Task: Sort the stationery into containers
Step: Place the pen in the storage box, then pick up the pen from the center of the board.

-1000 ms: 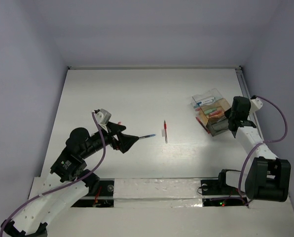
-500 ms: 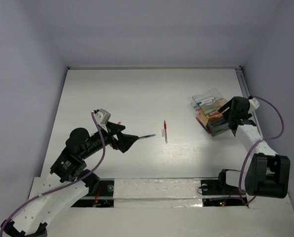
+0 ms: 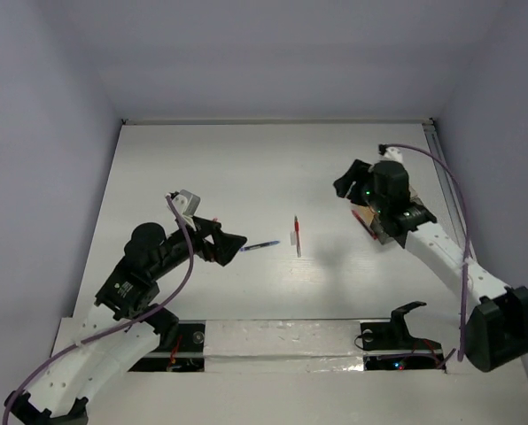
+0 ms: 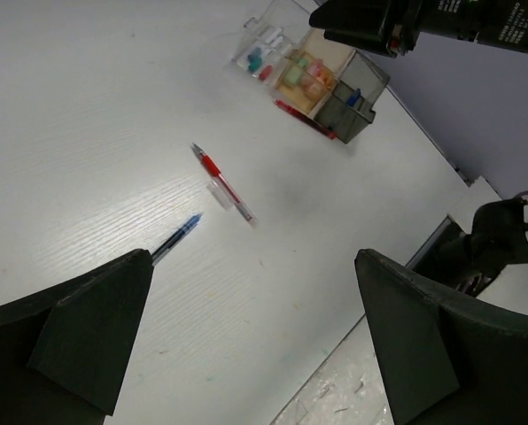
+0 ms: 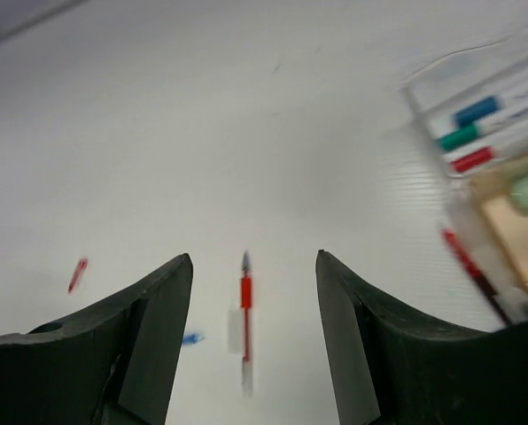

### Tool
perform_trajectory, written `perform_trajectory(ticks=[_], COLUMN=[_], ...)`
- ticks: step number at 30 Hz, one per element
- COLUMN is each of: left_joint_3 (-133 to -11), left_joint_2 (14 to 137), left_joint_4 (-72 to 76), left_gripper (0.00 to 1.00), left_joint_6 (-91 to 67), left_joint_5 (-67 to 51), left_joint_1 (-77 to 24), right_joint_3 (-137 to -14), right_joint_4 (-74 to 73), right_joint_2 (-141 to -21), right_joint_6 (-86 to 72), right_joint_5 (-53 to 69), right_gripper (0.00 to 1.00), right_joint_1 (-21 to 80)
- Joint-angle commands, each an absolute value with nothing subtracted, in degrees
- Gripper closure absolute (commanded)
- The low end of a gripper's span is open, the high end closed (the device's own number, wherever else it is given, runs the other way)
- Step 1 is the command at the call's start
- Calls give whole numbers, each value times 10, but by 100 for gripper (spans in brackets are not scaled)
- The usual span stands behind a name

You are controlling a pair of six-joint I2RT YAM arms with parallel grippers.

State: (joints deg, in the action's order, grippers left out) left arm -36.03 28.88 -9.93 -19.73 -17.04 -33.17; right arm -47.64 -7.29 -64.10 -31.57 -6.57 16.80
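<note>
Stationery loose on the table (image 3: 202, 168), well left of the containers (image 4: 322, 75): red pen (image 3: 297, 235) nearer them, blue pen (image 3: 260, 245) farther off, flat and unsorted, easy to pinch. Markers (image 5: 466, 137) already lying in the containers' clear end. Right gripper (image 5: 253, 258) over the containers, jaws parted, nothing held, facing the red pen. Left gripper (image 4: 252, 257) farthest from the containers, spread wide, empty, nosing at the blue pen.

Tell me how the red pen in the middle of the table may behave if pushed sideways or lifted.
The red pen looks thin and straight, so it is probably stiff and light. It lies flat on the smooth table, so a sideways push may roll or slide it. The clear piece beside it might hinder rolling.
</note>
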Motion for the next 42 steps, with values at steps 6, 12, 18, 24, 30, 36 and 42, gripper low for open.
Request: perform_trajectory(ticks=[6, 12, 18, 24, 30, 36, 42], left_joint_3=[-386, -397, -393, -392, -388, -387, -387], left_joint_2=[312, 269, 258, 263, 266, 275, 276], left_joint_4=[-96, -108, -108, -105, -99, -97, -97], left_gripper=[3, 2, 2, 2, 2, 2, 2], left_joint_6=[-192, -196, -201, -201, -200, -201, -201], left_joint_5=[-135, -34, -13, -25, -47, -60, -62], left_joint_1=[-270, -232, -220, -214, -214, -214, -214], right_joint_3=[-597, -733, -866, -880, -784, -722, -711], right_joint_4=[-78, -54, -116, -181, -215, -246, -243], right_joint_2=[-822, -991, -1104, -1107, -1048, -1023, -1037], right_joint_6=[-239, -245, -236, -225, -243, -255, -253], right_joint_5=[-42, -21, -100, -179, -266, -266, -246], right_gripper=[40, 47, 52, 59, 65, 64, 59], right_joint_1=[340, 434, 493, 498, 475, 444, 432])
